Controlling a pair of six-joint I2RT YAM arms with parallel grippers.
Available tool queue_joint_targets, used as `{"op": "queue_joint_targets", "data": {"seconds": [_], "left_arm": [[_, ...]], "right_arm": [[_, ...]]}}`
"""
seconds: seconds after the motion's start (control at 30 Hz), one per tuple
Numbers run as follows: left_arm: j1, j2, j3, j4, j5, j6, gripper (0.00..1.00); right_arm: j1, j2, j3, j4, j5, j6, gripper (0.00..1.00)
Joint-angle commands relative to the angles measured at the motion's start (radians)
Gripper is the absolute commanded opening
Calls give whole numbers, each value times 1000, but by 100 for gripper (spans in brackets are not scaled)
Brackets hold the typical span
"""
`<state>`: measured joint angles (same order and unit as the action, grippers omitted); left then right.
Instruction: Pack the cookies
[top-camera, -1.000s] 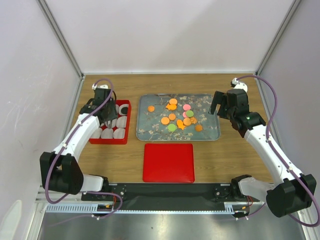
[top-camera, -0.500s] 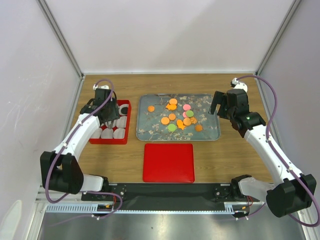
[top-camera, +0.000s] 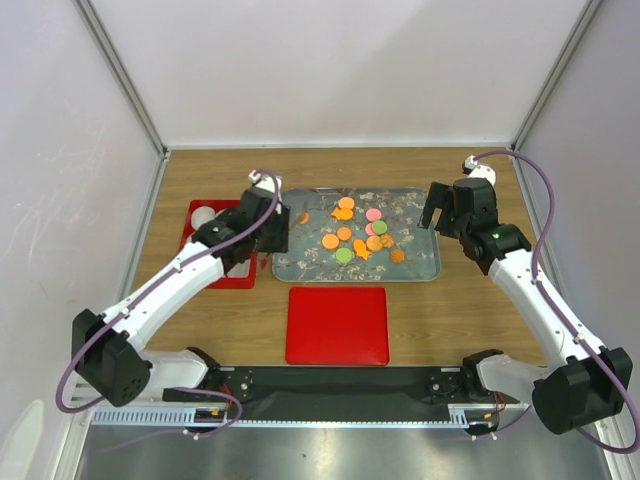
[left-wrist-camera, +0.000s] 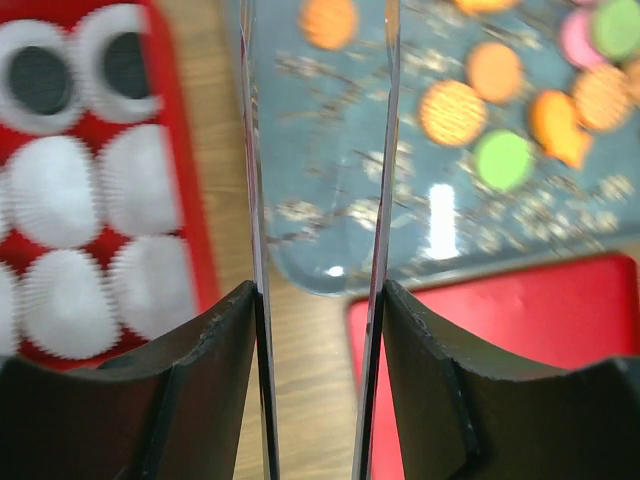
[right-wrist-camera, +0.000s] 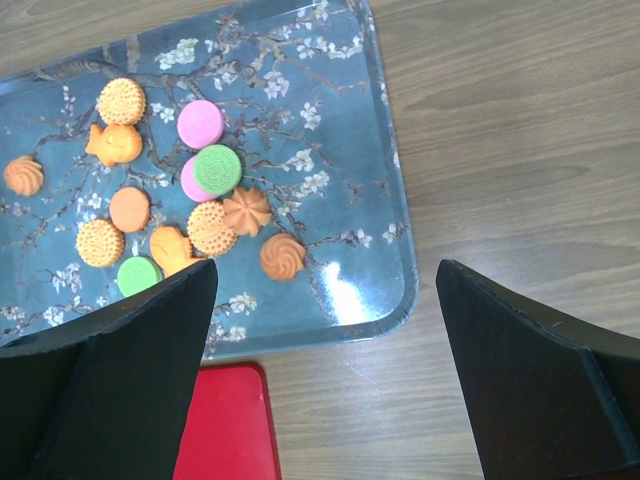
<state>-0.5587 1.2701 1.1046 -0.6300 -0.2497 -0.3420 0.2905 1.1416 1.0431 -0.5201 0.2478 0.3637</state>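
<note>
Top external: cookies (top-camera: 355, 232) lie grouped mid-tray (top-camera: 420, 268). Left wrist: left gripper (left-wrist-camera: 318, 40) parted, empty, over the tray's nine o'clock edge. Right wrist: right gripper (right-wrist-camera: 325, 265) wide apart, empty. Cookies judged light and brittle; pinch gently across opposite rims.

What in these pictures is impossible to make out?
Top view: the left arm hides most of the red box, so its paper cups cannot be counted.
Left wrist view: blur smears the cookies' surface patterns.
Right wrist view: the frame edge cuts off the tray's left end; a finger covers part of its near edge.
</note>
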Motion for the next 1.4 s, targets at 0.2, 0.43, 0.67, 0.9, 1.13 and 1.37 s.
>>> {"op": "queue_joint_targets", "data": {"seconds": [0.2, 0.43, 0.67, 0.9, 1.13, 1.37], "left_arm": [[-161, 64, -28, 79, 13, -52, 57], [-220, 118, -38, 110, 20, -51, 58], [-247, 172, -32, 125, 1, -48, 58], [-264, 213, -29, 138, -43, -40, 57], [-267, 224, -25, 131, -53, -40, 53], [-267, 238, -19, 128, -65, -28, 45]], "right_arm": [[-2, 18, 14, -9, 53, -17, 98], [-4, 33, 14, -11, 62, -17, 98], [-4, 35, 12, -12, 59, -16, 98], [-4, 38, 14, -14, 56, -17, 98], [-4, 37, 12, -12, 51, -17, 98], [-4, 35, 12, -15, 48, -17, 98]]}}
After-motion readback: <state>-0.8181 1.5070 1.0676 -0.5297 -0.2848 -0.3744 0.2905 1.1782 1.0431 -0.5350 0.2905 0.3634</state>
